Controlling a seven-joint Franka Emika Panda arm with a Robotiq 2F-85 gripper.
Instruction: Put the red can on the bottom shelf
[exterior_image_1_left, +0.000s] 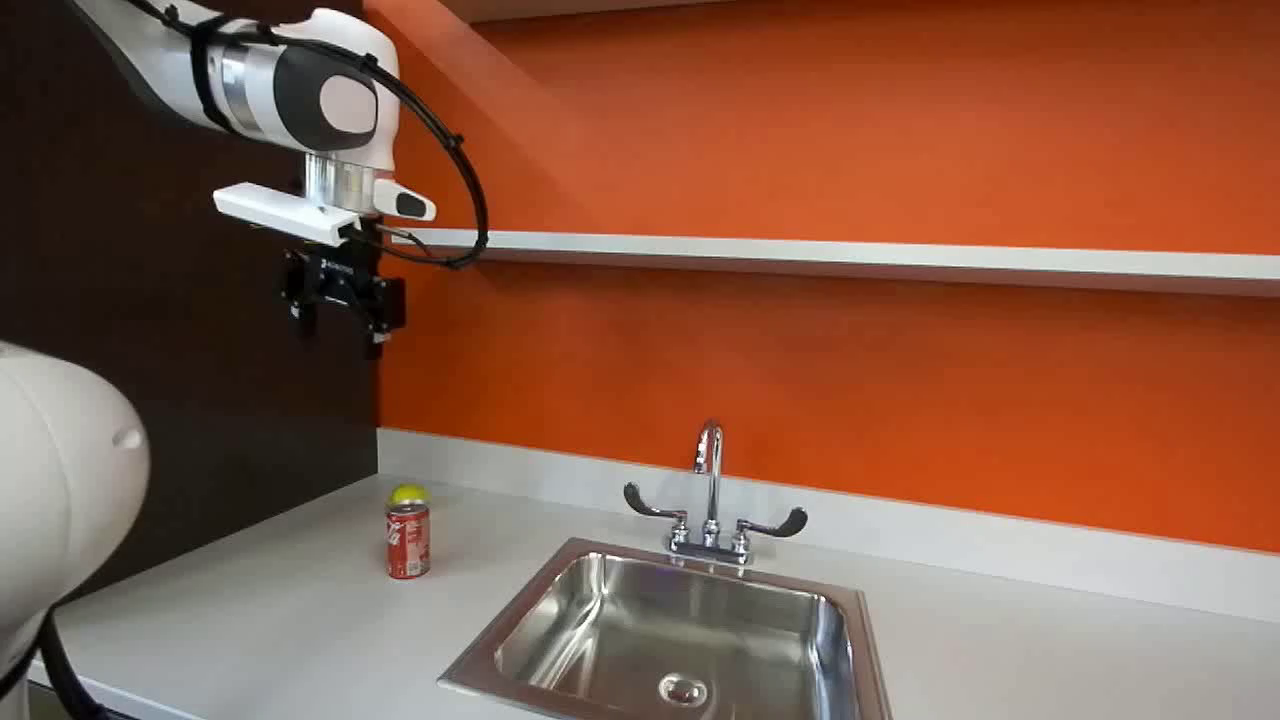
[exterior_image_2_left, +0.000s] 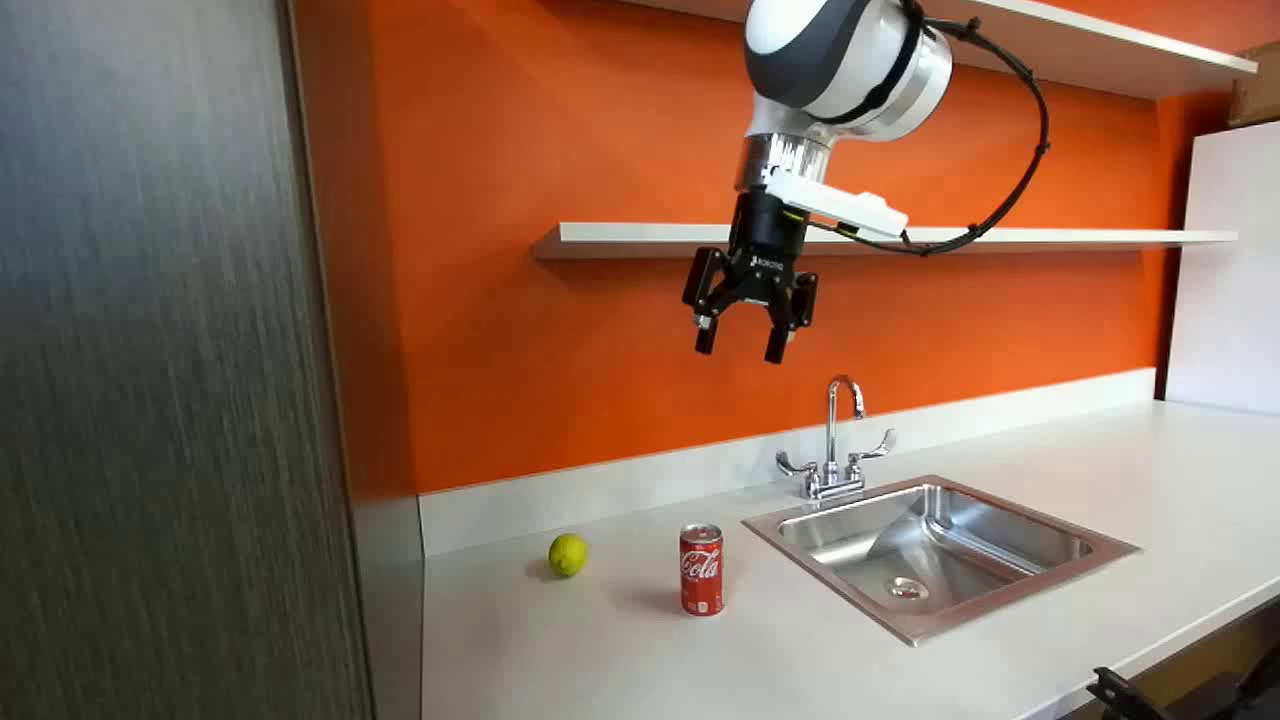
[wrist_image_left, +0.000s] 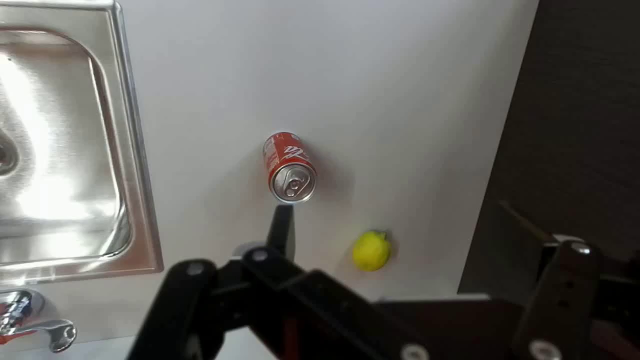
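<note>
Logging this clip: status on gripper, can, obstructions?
Gripper open, empty, above countertop. Red Cola can upright on it, not yet on bottom shelf. Lemon-like fruit apart from can; no apparent obstruction.

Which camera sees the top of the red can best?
The wrist view. It looks down on the red can, so its round top shows nearly face-on, with the pull tab clear. Both exterior views show the top only as a thin silvery oval, its tab hard to see.

Kitchen, whether home or office unclear: metal sink (exterior_image_2_left: 935, 555) with a two-handled tap (exterior_image_1_left: 713, 500) behind it, set in a pale counter (exterior_image_2_left: 580, 650); long white shelf (exterior_image_1_left: 840, 254) along an orange wall (exterior_image_1_left: 830, 370)
</note>
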